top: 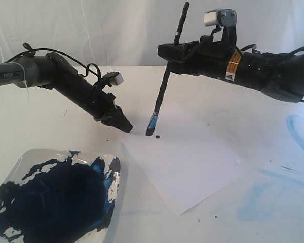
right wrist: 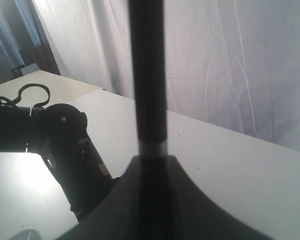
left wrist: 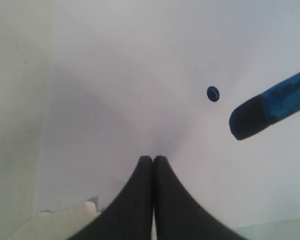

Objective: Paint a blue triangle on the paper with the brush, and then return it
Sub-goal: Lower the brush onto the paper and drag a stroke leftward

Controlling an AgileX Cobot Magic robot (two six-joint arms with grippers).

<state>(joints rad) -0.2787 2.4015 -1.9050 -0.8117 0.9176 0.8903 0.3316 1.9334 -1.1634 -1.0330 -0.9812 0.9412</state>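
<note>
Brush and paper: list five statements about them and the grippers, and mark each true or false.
1. The right gripper holds the brush. True.
2. A blue triangle is painted on the paper. False: it bears only a small blue dot.
3. The left gripper is open. False: its jaws are shut and hold nothing.
4. The brush tip is in the tray. False: it is over the paper, near the dot.
5. The tray holds dark blue paint. True.
</note>
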